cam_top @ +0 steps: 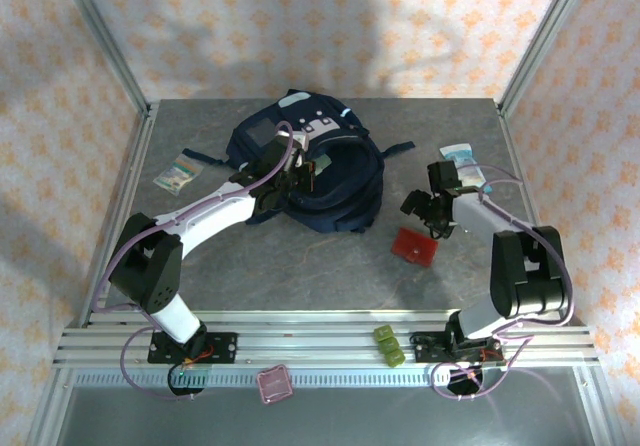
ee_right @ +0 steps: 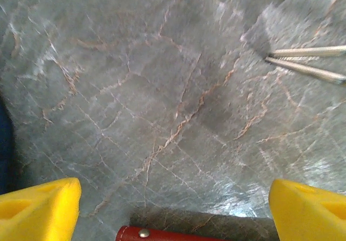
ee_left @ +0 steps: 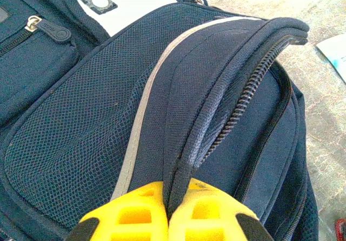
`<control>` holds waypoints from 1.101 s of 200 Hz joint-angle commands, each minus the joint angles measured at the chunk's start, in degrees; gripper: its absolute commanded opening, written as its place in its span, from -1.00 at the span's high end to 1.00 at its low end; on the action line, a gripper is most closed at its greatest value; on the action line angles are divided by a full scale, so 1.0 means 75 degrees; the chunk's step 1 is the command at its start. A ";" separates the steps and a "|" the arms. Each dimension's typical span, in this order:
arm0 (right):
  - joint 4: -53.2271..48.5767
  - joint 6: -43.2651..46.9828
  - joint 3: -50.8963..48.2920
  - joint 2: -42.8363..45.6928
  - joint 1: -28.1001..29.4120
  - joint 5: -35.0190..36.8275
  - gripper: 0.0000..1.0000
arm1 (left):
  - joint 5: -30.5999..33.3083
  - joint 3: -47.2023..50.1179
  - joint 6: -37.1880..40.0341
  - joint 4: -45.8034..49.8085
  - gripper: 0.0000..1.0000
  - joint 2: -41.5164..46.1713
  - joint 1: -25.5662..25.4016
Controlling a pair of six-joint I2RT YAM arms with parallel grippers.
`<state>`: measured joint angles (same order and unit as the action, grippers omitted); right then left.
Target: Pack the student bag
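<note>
From above, the student bag [cam_top: 335,181] lies in the far middle of the table [cam_top: 300,276], its main mouth gaping toward the right. The left gripper [cam_top: 300,173] sits on the bag's near-left rim. The right gripper [cam_top: 425,211] hangs to the right of the bag and apart from it. Loose things lie around the bag: a red case [cam_top: 414,246] to its near right, a pale packet [cam_top: 462,158] further right, a greenish packet [cam_top: 178,173] to its left, and a green block [cam_top: 389,346] and pink block [cam_top: 274,383] well to the near side on the rail. The left wrist camera shows the left gripper [ee_left: 168,214] pinched tight on a fold of the student bag [ee_left: 81,122] just beside the zipper [ee_left: 243,100], which is undone; this looks like holding the mouth open. The right wrist camera shows the right gripper [ee_right: 173,203] spread wide with nothing between its fingers [ee_right: 38,208], bare table [ee_right: 162,89] beneath, and the red case [ee_right: 162,234] at the near edge. I judge the packing barely begun: the bag is opened and held, a pale greenish thing can be seen inside it, and every loose thing is yet to go in, the red case likely first.
</note>
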<state>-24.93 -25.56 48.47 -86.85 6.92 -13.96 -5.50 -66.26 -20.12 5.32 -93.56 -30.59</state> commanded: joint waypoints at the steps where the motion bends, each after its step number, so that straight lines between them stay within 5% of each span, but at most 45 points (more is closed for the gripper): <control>1: -0.0324 0.0272 -0.0299 0.0323 -0.0032 -0.0419 -0.77 | -0.0029 0.0051 -0.0200 -0.0204 1.00 0.0280 -0.0104; 51: -0.0799 0.0093 -0.1378 0.1340 0.0020 -0.1832 -0.68 | -0.0151 0.0157 -0.0296 -0.0393 1.00 0.0150 -0.0094; 90: -0.0412 -0.0856 -0.2037 0.2388 0.0784 -0.2760 -0.66 | -0.0251 0.0221 -0.0416 -0.0568 1.00 0.0088 -0.0105; 126: -0.0590 -0.1024 -0.1832 0.2357 0.0833 -0.1806 -0.62 | -0.0266 0.0105 -0.0389 -0.0482 1.00 -0.0008 -0.0108; 190: -0.0229 -0.1337 -0.1740 0.1887 0.0827 -0.1460 -0.50 | -0.0181 0.0255 -0.0376 -0.0494 1.00 0.0090 -0.0113; 220: 0.0242 -0.1396 -0.1833 0.1488 0.0829 -0.1585 -0.26 | -0.0205 0.0260 -0.0386 -0.0524 1.00 0.0042 -0.0105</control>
<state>-26.46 -34.94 33.78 -73.56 13.19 -27.11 -5.78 -64.93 -21.21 3.70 -93.56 -30.76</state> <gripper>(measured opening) 0.682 0.046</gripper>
